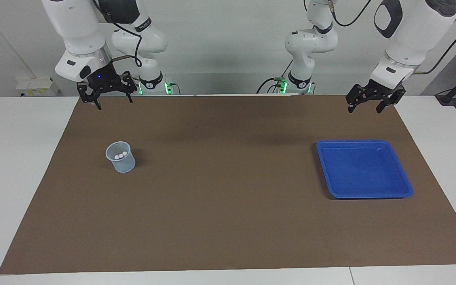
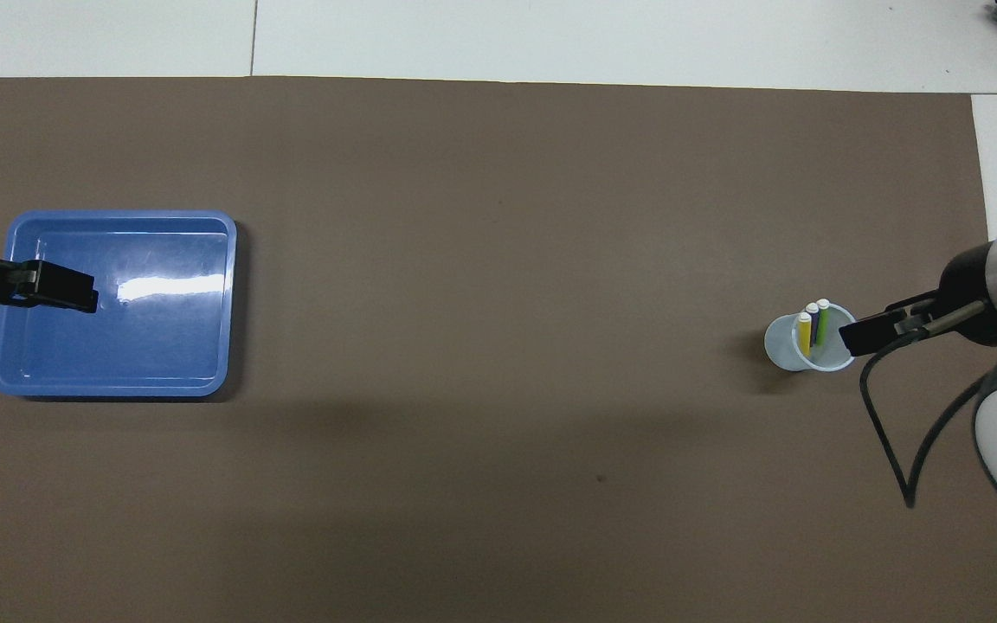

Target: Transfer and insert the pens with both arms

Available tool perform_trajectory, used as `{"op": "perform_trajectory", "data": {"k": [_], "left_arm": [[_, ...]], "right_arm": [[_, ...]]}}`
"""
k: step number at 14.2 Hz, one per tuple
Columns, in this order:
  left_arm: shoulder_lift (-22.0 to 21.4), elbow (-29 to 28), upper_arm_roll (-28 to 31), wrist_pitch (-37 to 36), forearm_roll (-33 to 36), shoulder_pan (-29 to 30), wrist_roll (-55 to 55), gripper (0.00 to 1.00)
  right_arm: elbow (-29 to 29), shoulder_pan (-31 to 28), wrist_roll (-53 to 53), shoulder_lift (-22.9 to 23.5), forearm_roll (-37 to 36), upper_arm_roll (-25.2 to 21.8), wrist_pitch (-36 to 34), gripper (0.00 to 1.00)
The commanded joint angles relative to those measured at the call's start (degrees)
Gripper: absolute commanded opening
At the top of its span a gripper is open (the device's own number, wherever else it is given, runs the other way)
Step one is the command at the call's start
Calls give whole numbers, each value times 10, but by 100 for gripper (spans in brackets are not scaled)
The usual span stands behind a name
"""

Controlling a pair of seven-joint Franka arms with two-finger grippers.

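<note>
Three pens stand upright in a pale translucent cup (image 1: 120, 157) on the brown mat, toward the right arm's end. In the facing view only their whitish caps (image 1: 120, 154) show. In the overhead view the yellow pen (image 2: 804, 333), the green pen (image 2: 822, 324) and a dark pen (image 2: 813, 322) between them rise from the cup (image 2: 788, 346). My right gripper (image 1: 115, 103) hangs open and empty, high over the mat; it also shows in the overhead view (image 2: 871, 336). My left gripper (image 1: 364, 110) hangs open and empty, high over the mat; it also shows in the overhead view (image 2: 61, 290).
A blue square tray (image 1: 364, 190) lies on the mat toward the left arm's end, with nothing in it; it also shows in the overhead view (image 2: 161, 363). The brown mat (image 1: 228, 206) covers most of the white table. A black cable (image 2: 888, 433) loops off the right arm.
</note>
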Motion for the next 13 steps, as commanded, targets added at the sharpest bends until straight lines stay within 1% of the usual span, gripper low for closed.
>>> {"op": "perform_trajectory", "data": {"k": [1,3,7,8,10,13], "left_arm": [[11,21,10,-30,-5,-11,-9,100],[10,20,10,-30,-5,-11,-9,100],[12,20,9,-31,-5,-8,-9,100],[12,20,9,-31,-5,-6,-9,100],[12,20,9,-31,-5,-6,-9,100],[11,20,9,-32,-5,-6,-9,100]], "right_arm": [[-36,15,25,-16,10,-10,31,100],[-42,15,35,-16,10,-10,48,100],[-43,14,35,-10,9,-10,54,100],[-42,14,35,-8,9,-11,74,100],[-38,14,35,8,9,-13,87,100],[-12,8,35,35,11,-13,76,100]]}}
